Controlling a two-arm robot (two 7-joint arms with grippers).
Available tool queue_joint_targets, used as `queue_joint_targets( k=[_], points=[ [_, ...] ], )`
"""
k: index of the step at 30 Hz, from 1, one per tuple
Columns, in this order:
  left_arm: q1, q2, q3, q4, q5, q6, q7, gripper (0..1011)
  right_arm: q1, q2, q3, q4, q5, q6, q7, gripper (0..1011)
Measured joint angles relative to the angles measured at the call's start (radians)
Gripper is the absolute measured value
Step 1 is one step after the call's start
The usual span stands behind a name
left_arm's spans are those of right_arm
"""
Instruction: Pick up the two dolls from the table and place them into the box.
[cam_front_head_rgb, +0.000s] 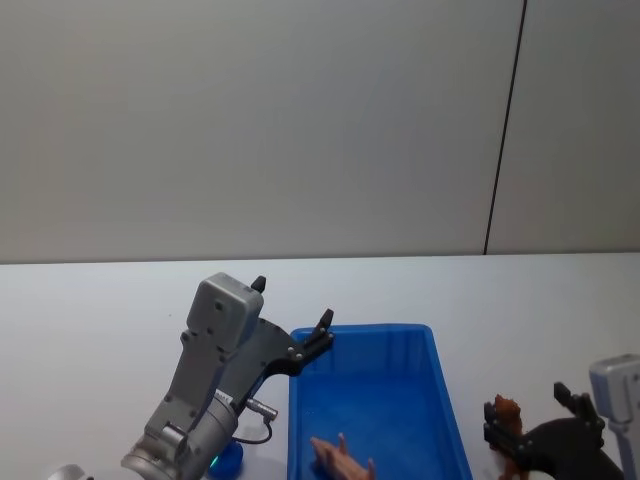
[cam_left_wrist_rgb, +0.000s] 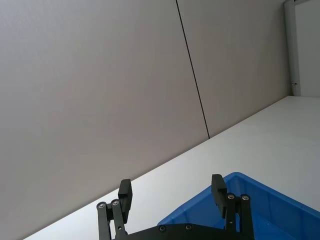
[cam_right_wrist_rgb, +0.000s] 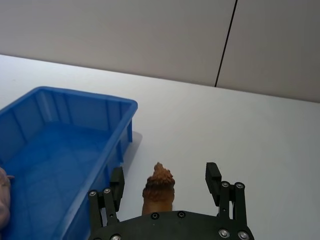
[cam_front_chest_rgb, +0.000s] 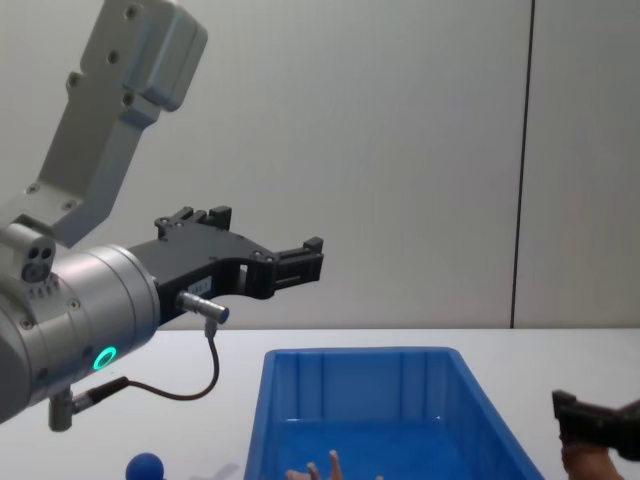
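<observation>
— Blue box (cam_front_head_rgb: 380, 328) with the pale pink doll (cam_front_head_rgb: 340, 458) lying inside. Which step is this?
— The second doll. The brown doll (cam_right_wrist_rgb: 158, 190) stands between the right gripper's (cam_right_wrist_rgb: 165, 170) spread fingers, not yet clamped, and the box rim is just to its left. Close, lift, cross that rim — the box's inside lies ahead.
— And the left gripper (cam_left_wrist_rgb: 171, 181)?
— Gaping and empty, high over the box's far corner, out of the path.

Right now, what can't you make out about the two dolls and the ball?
Pale doll: head view's bottom edge cuts it off; only limbs show inside the box.
Brown doll: right wrist view shows its head; the right hand hides the rest below.
Blue ball: the left arm covers part of it in the head view.
</observation>
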Motion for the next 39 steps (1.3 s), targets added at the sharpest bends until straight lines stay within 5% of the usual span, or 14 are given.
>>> queue_joint_targets(
  k=[16,32,39],
  points=[
    [0.0,0.0,0.0,0.0,0.0,0.0,0.0,1002,0.013,-0.024,-0.006,0.086,-0.002,0.024,0.015,940],
    [0.0,0.0,0.0,0.0,0.0,0.0,0.0,1001,0.022,-0.042,-0.011,0.128,0.006,0.032,0.035,445],
    [0.0,0.0,0.0,0.0,0.0,0.0,0.0,1001,0.021,-0.043,-0.012,0.115,-0.009,0.014,0.035,350]
  ],
)
